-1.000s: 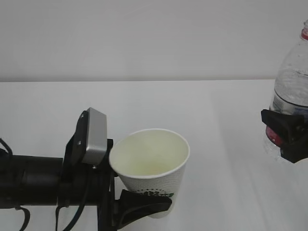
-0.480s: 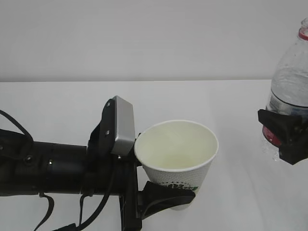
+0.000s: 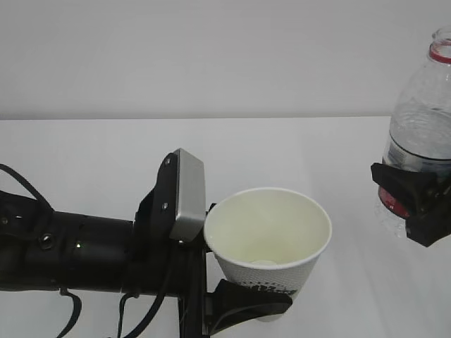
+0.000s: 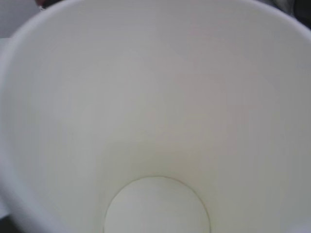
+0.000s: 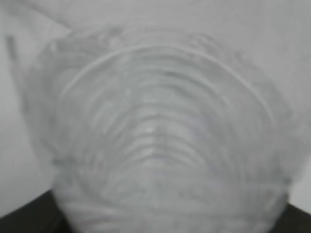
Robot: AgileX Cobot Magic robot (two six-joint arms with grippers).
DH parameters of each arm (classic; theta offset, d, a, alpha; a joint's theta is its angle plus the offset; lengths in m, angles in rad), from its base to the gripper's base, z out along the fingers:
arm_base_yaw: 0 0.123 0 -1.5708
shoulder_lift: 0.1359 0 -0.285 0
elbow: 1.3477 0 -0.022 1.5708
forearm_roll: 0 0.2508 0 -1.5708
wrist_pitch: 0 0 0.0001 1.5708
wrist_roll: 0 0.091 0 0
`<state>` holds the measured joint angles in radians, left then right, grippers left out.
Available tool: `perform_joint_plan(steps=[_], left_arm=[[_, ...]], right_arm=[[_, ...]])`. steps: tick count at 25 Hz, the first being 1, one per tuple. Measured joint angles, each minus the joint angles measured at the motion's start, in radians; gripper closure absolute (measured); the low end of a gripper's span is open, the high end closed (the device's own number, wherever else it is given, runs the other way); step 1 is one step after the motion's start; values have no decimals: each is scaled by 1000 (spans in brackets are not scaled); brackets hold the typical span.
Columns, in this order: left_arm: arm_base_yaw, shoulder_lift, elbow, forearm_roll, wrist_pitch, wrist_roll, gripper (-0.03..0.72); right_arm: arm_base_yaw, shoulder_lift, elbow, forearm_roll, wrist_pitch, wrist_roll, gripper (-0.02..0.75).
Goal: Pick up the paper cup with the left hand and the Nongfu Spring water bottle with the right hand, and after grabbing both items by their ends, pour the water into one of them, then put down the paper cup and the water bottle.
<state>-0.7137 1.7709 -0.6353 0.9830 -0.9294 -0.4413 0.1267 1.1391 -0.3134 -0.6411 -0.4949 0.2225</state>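
My left gripper (image 3: 245, 280) is shut on the paper cup (image 3: 268, 232) low on its wall and holds it upright above the table, near the lower middle of the exterior view. The cup's cream inside (image 4: 155, 111) fills the left wrist view down to its round bottom; I make out no water there. At the right edge my right gripper (image 3: 414, 201) is shut on the Nongfu Spring water bottle (image 3: 423, 120) at its red label. The bottle stands upright, its red neck ring (image 3: 441, 51) well above the cup's rim. Its ribbed clear wall (image 5: 155, 136) fills the right wrist view, blurred.
The white table (image 3: 84, 155) runs back to a plain grey wall (image 3: 211, 56). The black left arm with its grey plate (image 3: 187, 197) stretches in from the left edge. A gap of bare tabletop lies between cup and bottle.
The left arm has carried the cup to the right, closer to the bottle. The bottle has shifted a little left. Both grips are unchanged.
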Motion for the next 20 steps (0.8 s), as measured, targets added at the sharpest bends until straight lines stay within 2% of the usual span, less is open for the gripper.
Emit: perform_joint_plan(steps=[5,12,20], left_arm=[[0,0,0,37,0,-3,188],[0,0,0,60,0,-27,188],[0,0,0,63,0,-30,189]], right_arm=[[0,7,-3,-7,-40,2,279],[69,102,-36,-29,-43,2,279],[73,211,-88,-74,-105,2,279]])
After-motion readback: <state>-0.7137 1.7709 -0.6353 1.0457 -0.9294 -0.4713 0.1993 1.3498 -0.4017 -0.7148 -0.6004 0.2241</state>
